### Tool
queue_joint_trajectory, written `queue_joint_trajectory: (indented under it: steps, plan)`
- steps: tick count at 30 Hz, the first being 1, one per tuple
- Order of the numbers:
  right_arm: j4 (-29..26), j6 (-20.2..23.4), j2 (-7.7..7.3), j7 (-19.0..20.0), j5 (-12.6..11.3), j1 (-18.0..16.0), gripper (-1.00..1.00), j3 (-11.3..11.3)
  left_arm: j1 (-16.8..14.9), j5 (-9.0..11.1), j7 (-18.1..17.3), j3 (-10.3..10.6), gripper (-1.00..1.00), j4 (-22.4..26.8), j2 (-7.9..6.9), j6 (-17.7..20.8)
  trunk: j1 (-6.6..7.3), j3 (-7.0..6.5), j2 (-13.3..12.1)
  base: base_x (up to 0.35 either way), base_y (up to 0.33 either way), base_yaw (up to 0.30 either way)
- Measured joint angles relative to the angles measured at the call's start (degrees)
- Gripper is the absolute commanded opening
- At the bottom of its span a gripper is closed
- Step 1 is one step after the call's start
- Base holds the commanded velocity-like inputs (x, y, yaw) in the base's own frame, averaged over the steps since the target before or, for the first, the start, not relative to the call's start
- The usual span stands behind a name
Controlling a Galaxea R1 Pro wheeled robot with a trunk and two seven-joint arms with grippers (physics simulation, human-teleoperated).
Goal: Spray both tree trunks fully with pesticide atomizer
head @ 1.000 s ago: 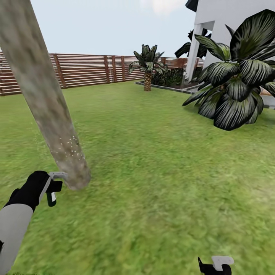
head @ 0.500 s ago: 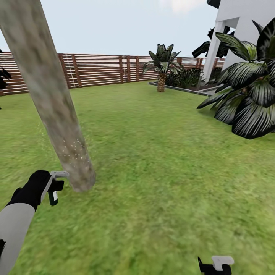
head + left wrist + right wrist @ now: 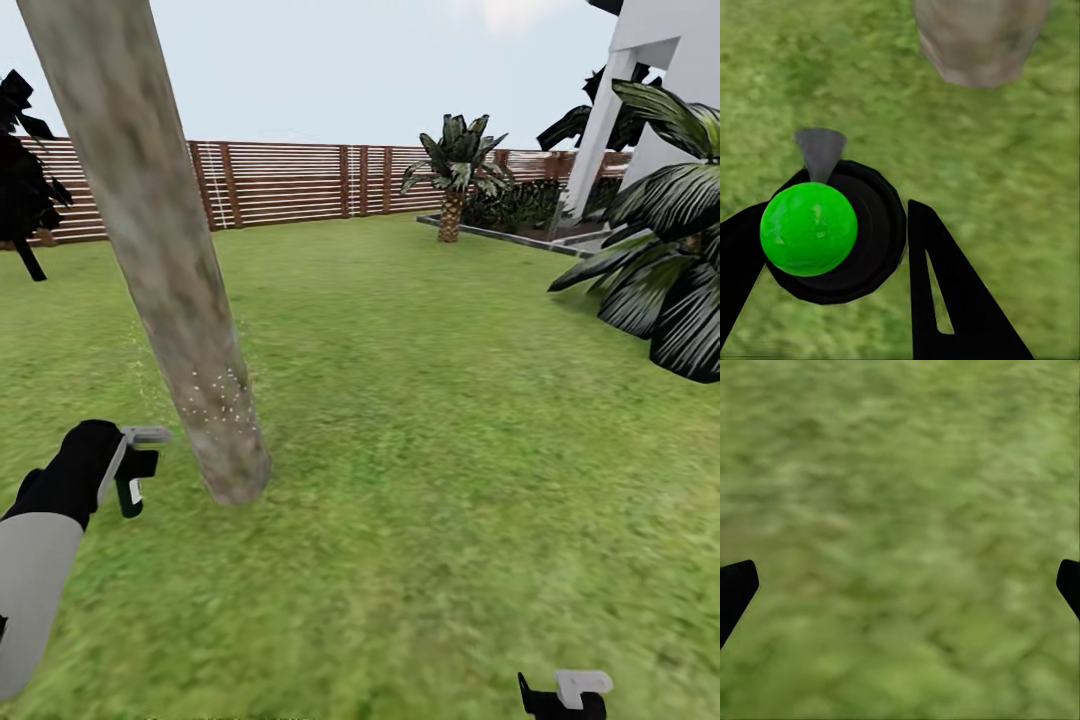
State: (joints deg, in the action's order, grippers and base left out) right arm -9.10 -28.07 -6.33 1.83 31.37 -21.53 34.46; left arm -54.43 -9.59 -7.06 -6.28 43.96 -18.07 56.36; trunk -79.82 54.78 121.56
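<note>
While our left pincer [image 3: 128,468] grips the pesticide atomizer [image 3: 133,470], nozzle toward the upright tree trunk [image 3: 170,290] just beside, our right pincer [image 3: 900,585] gapes empty.

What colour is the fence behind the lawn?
Brown, made of horizontal wooden slats; the fence shows best in the head view.

Your left arm [image 3: 35,570] reaches forward from the lower left of the head view, grey forearm leading to a black wrist, and your left gripper [image 3: 125,470] is clamped around the pesticide atomizer [image 3: 137,470]. Your right gripper [image 3: 565,695] sits low at the bottom edge, its fingers [image 3: 735,589] spread wide apart, holding nothing.
</note>
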Motion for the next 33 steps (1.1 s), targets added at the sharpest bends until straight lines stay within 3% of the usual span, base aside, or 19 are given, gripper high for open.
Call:
queue_joint_trajectory:
  steps: [11, 18, 26, 33]
  plan:
    - [-0.04, 0.00, -0.11, 0.00, 0.01, 0.04, 1.00, 0.04, -0.29, 0.19, -0.01, 0.08, -1.00, 0.13, 0.22, 0.34, 0.03, 0.00, 0.00, 0.275, 0.182, 0.002]
    - [-0.09, 0.00, -0.17, 0.00, -0.01, 0.05, 1.00, 0.05, -0.49, 0.06, -0.01, 0.08, -1.00, 0.46, 0.39, 0.41, 0.00, -0.19, 0.00, 0.040, 0.232, -0.136]
    - [-0.11, -0.01, -0.18, 0.00, 0.00, 0.04, 1.00, 0.04, -0.48, 0.28, -0.09, 0.16, -1.00, 2.26, 0.48, 0.73, 0.01, -0.67, 0.00, 0.059, -0.083, -0.221]
    - [-0.10, -0.01, -0.10, 0.00, 0.00, 0.03, 1.00, 0.04, -0.11, 0.30, -0.10, 0.16, -1.00, 2.90, 0.32, 0.84, -0.03, -0.79, 0.00, -0.120, -0.233, -0.033]
